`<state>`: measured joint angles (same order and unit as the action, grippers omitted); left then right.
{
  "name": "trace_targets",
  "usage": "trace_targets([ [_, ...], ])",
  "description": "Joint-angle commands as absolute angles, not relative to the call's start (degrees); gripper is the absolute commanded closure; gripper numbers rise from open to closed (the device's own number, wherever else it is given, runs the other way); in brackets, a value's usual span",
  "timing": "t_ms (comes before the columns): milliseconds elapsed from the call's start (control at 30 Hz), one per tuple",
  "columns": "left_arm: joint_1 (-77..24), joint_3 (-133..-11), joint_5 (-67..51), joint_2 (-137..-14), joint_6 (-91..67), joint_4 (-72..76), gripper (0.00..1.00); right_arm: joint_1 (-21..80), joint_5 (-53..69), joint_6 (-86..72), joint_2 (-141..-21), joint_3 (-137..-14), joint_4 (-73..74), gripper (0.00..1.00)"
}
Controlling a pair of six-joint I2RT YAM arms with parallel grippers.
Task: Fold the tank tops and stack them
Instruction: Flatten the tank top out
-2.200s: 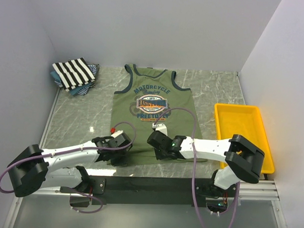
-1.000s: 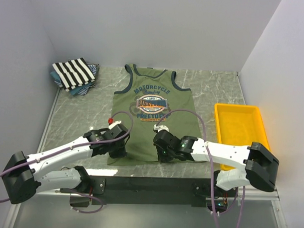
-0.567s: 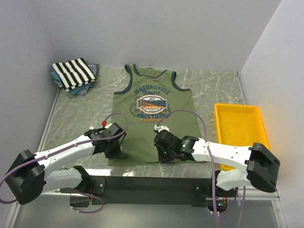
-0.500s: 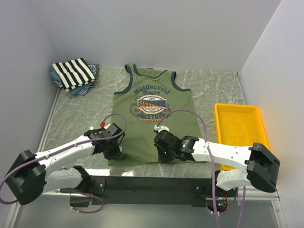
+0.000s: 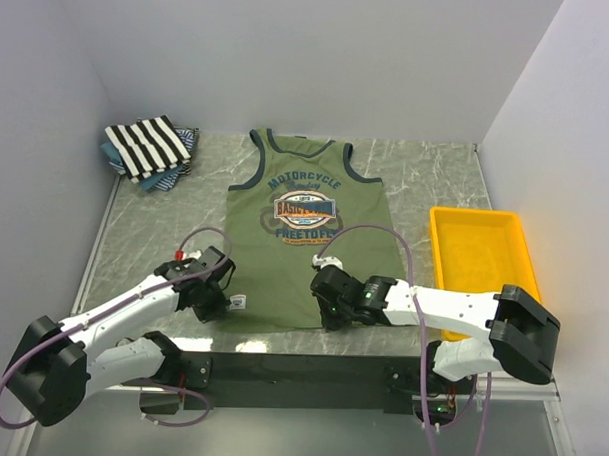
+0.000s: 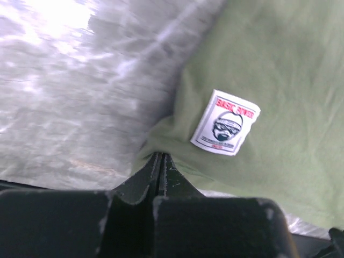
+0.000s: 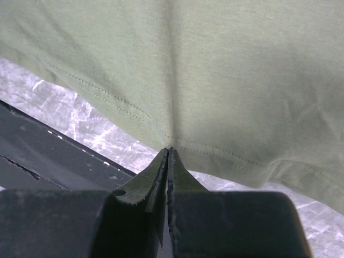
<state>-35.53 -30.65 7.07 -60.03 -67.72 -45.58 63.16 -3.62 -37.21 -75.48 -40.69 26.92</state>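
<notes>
The striped top lies folded on the blue tops in the table's far left corner, hard against the left wall.

The left gripper is low at the near-left corner of the green top. Its jaws are pressed together with the bunched corner of cloth at their tips. A white label shows just beside them.

The green top lies flat, print up. Its long axis runs near to far, with the neck toward the back wall and the hem along the table's near edge, just beside the black rail. Bare marble lies to its left as far as the wall, and the neck reaches the back wall.

The right gripper sits at the hem right of middle, jaws closed tight on the stitched edge, which puckers toward them.

A band of bare marble separates the top's right side from the tray at the right wall.
</notes>
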Motion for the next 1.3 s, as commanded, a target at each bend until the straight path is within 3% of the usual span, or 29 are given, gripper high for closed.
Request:
trace_targets([
  [0, -33.93, -31.99, 10.37, -58.45, -70.31, -48.69, 0.99, 62.58, -4.13, -37.53, -73.83, -39.64, 25.75, 0.94],
  [200, -31.38, -33.57, 12.21, -56.34, -71.28, -51.41, 0.99, 62.58, -0.18, -34.99, -69.44, -38.32, 22.24, 0.87],
  [400, -29.62, -36.91, 14.77, -52.92, -71.81, -55.11, 0.99, 62.49, 0.18, -34.27, -70.31, -39.72, 22.85, 0.72],
  [500, -29.44, -38.84, 14.06, -52.29, -69.00, -52.13, 1.00, 61.88, -5.08, -36.91, -68.65, -40.25, 24.25, 0.64],
  [667, -29.36, -43.15, 9.50, -56.95, -59.25, -43.52, 0.99, 53.73, -13.27, -41.74, -68.99, -40.78, 30.93, 0.63],
  [767, -28.74, -44.47, 9.93, -59.76, -58.01, -36.50, 0.83, 51.86, -10.38, -42.80, -68.21, -40.43, 28.57, 0.63],
  [800, -28.65, -46.47, 12.80, -61.85, -57.57, -34.91, 0.78, 52.55, -9.85, -43.24, -68.12, -42.08, 27.52, 0.63],
  [833, -27.96, -47.89, 14.66, -63.18, -56.79, -32.72, 0.67, 53.60, -9.41, -43.42, -68.20, -43.23, 25.25, 0.63],
  [933, -23.93, -53.69, 20.28, -69.59, -51.97, -26.84, 0.57, 58.95, -11.77, -44.38, -72.14, -50.60, 23.47, 0.63],
  [1033, -16.81, -60.54, 18.56, -78.29, -46.95, -24.36, 0.55, 64.59, -13.27, -44.03, -80.05, -59.48, 22.50, 0.64],
  [1267, -5.81, -79.08, 3.72, -100.87, -35.87, -24.43, 0.64, 74.86, -15.03, -42.81, -99.54, -78.10, 21.44, 0.68],
])
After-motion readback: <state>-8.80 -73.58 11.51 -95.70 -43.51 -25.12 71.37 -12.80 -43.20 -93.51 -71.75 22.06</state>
